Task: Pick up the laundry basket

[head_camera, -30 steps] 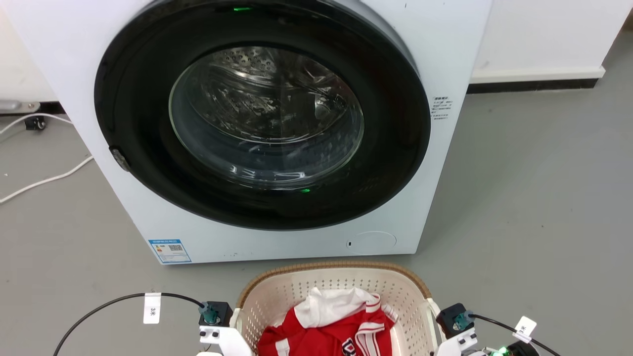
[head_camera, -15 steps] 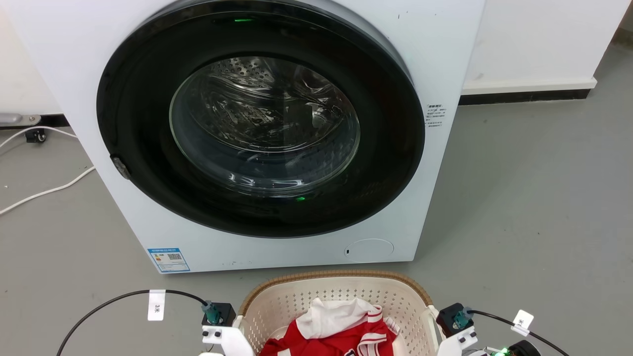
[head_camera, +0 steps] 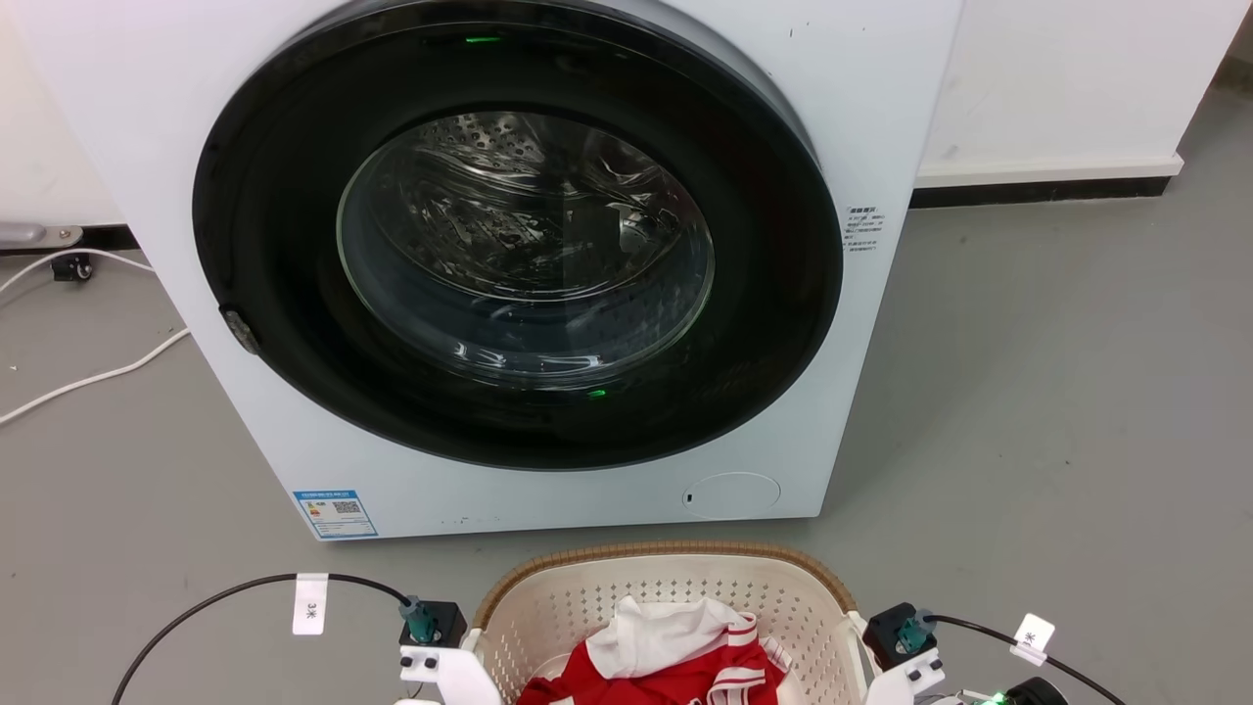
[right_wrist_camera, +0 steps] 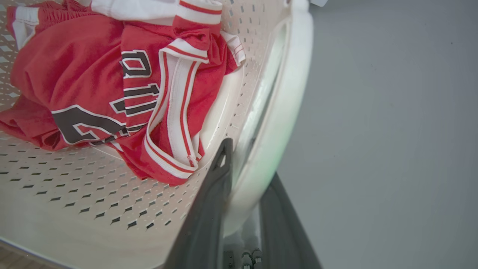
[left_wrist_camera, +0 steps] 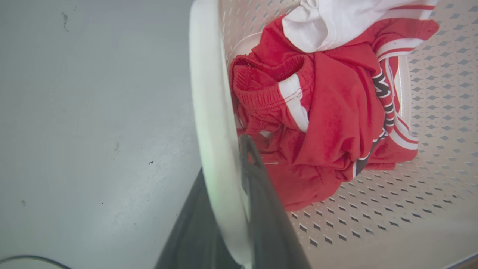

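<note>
The laundry basket (head_camera: 666,560), cream perforated plastic with a brown woven-look rim, sits at the bottom centre of the head view with red and white clothes (head_camera: 675,656) in it. My two wrists flank it there, left (head_camera: 431,636) and right (head_camera: 905,641). In the left wrist view my left gripper (left_wrist_camera: 223,157) straddles the basket's white loop handle (left_wrist_camera: 207,93), one dark finger (left_wrist_camera: 261,194) inside and one outside, shut on it. My right gripper (right_wrist_camera: 250,160) is likewise shut on the other white handle (right_wrist_camera: 287,101), with one finger (right_wrist_camera: 214,194) inside the basket.
A white front-loading washing machine (head_camera: 861,117) with a closed round dark door (head_camera: 519,245) stands right behind the basket. Grey floor (head_camera: 1057,392) spreads to both sides. White cables (head_camera: 88,377) lie at the left, and black cables (head_camera: 225,592) run from my wrists.
The whole head picture has shifted down a little, so the camera has moved. The basket sits slightly lower in frame. Both wrists stay at its sides.
</note>
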Robot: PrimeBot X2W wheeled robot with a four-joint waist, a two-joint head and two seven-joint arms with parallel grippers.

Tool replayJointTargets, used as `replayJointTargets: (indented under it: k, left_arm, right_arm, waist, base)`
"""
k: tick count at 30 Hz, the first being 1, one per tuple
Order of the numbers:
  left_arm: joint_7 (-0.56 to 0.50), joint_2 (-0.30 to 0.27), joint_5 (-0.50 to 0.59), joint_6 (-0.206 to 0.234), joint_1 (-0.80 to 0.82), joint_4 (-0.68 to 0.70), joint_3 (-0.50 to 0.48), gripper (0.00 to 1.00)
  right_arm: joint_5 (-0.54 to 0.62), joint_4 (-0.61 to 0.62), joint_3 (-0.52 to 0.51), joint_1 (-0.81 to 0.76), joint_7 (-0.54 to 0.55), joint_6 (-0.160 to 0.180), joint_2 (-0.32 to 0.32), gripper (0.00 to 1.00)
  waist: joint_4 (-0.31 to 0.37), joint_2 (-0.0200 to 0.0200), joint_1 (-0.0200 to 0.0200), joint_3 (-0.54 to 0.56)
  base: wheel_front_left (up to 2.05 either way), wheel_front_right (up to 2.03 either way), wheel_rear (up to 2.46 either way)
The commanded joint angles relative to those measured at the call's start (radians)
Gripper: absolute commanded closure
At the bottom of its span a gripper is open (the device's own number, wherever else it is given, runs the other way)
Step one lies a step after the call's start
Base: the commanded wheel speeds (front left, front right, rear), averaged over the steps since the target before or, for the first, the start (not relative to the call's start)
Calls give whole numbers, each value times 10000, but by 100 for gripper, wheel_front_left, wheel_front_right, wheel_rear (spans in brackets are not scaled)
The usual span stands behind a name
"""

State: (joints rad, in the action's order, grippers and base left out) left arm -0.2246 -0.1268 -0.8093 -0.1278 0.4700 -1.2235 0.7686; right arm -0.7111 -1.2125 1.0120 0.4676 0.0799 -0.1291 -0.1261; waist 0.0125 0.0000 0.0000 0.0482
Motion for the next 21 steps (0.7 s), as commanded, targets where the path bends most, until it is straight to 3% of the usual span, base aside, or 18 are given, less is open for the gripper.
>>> replayJointTargets:
  k: [1,21]
  left_arm:
    - [117,6,-65,-41,198,62,87,100]
    - [217,-55,-645,-41,286,-37,701,100]
  right_arm:
    - [-98,65,159,148,0,-30,-4,100]
    - [-1047,-35,1106,243,-73,-30,-45,100]
  waist:
    - [0,0,0,-4]
    - [38,0,0,0]
  base:
    - [0,0,0]
    - [0,0,0]
